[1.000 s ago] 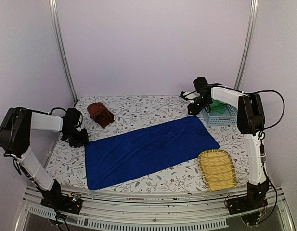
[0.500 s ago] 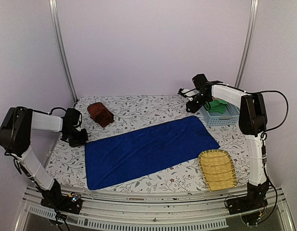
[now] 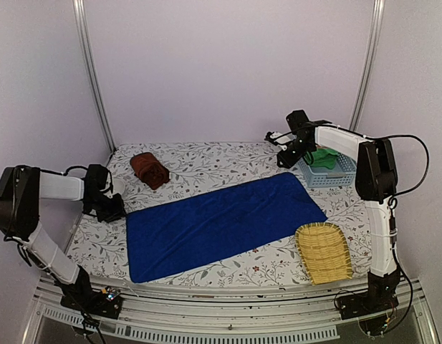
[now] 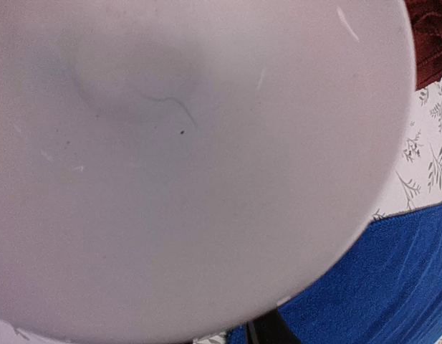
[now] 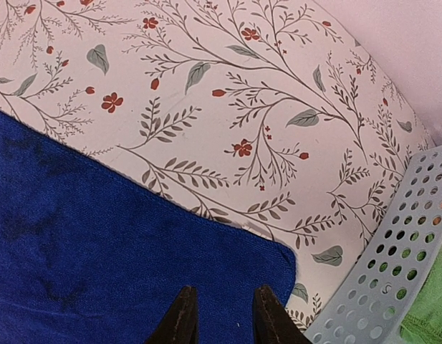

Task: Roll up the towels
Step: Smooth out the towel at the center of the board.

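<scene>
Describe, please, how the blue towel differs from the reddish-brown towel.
The blue towel lies spread flat across the middle; the reddish-brown towel is a compact bundle at the far left. The blue covers far more area than the brown. Both rest on the floral tablecloth.

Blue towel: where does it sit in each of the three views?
Top external: blue towel spread flat across the middle of the floral table cover.
Left wrist: lower right corner, beside a pale blur filling most of the picture.
Right wrist: lower left, one corner showing.
Shared landmark: the floral table cover.
</scene>
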